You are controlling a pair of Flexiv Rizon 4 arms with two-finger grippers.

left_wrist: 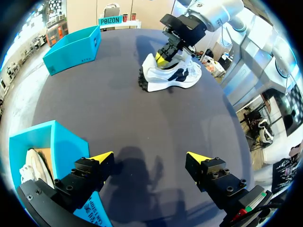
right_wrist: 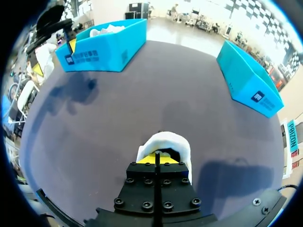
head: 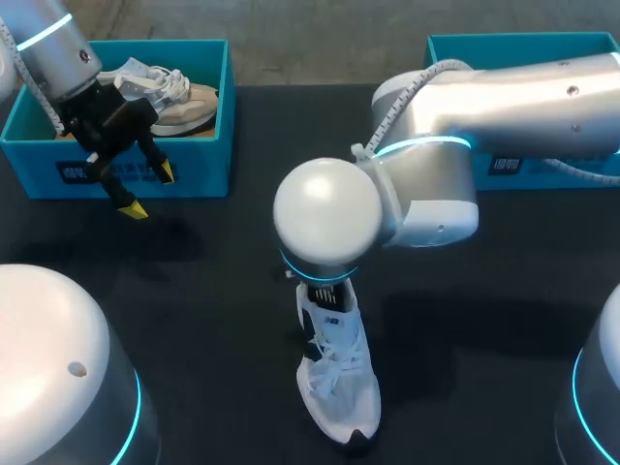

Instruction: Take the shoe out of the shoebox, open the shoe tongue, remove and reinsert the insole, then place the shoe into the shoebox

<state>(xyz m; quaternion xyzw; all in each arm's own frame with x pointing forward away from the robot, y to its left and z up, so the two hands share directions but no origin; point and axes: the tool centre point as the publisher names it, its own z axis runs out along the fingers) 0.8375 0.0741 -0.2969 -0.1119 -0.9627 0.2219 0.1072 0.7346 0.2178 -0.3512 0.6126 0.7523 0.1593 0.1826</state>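
A white shoe [head: 337, 383] with navy patches lies on the dark table, toe toward the front edge. My right gripper [right_wrist: 156, 159] stands over its heel end, shut, its yellow tips together inside the shoe's opening [right_wrist: 163, 143]; whether they pinch anything is hidden. In the head view my right wrist covers that gripper. The left wrist view shows the shoe [left_wrist: 173, 75] far ahead with the right gripper [left_wrist: 163, 57] on it. My left gripper [head: 140, 189] hangs open and empty just in front of the left shoebox [head: 208, 145], its tips [left_wrist: 102, 157] wide apart above the table.
The left teal shoebox [left_wrist: 57, 142] holds a beige shoe [head: 179, 102]. A second teal box [head: 542, 58] stands at the back right, partly behind my right arm. Bare dark table [head: 213, 320] lies between the left box and the white shoe.
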